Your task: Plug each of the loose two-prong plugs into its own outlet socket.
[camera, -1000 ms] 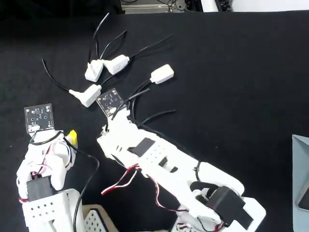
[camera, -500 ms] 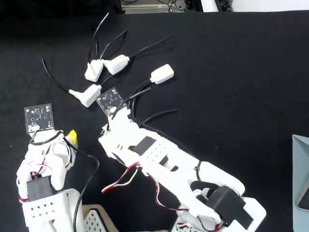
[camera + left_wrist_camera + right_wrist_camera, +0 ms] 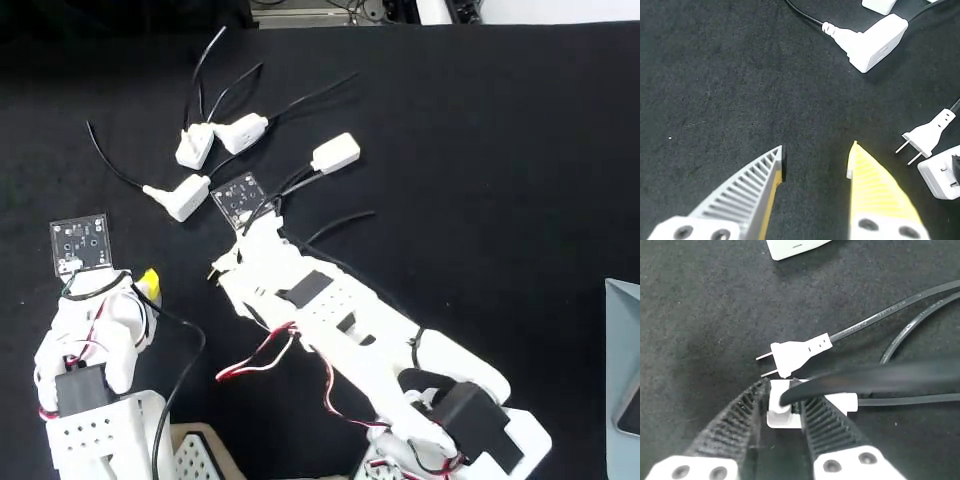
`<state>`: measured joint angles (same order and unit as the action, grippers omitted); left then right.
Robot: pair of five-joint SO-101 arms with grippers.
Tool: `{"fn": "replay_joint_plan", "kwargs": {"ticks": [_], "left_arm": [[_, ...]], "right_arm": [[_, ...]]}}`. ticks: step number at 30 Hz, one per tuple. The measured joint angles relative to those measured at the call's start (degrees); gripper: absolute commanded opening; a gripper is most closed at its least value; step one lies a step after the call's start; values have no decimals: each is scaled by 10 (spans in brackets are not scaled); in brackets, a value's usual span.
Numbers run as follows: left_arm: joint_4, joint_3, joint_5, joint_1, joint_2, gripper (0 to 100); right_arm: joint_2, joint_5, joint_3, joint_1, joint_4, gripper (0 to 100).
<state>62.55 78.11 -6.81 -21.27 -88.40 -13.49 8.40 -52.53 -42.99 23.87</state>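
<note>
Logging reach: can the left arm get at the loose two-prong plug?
Probably: left pincer is open with bare table toward the plug, though the right pincer, gripping a corded plug, crowds it.

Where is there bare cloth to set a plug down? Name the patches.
Free: the black cloth from the long socket out to the grey object. Crowded: the sockets and square board ahead of the right pincer, shut on a corded plug.

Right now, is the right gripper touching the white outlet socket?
Not touching. The right wrist view shows the right gripper clamped on a corded plug, the white outlet socket on the table beneath.
</note>
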Motion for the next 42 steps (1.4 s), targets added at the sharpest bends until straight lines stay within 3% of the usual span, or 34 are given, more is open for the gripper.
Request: {"fn": "replay_joint_plan", "kwargs": {"ticks": [9,19,22,30,38,42], "left_arm": [[0,0,0,0,0,214],[0,0,0,0,0,214],[0,0,0,0,0,214],[0,0,0,0,0,214],[0,0,0,0,0,214],[0,0,0,0,0,215]], "right_arm": [[56,-77,26,-1,10,12],[91,-86,72,-1,59,12],[74,-91,69,-1,68,12],[-57,-190,58,26,119,12],[-78,-232,107,25,114,12],[-22,-242,137,12,36,13]]}}
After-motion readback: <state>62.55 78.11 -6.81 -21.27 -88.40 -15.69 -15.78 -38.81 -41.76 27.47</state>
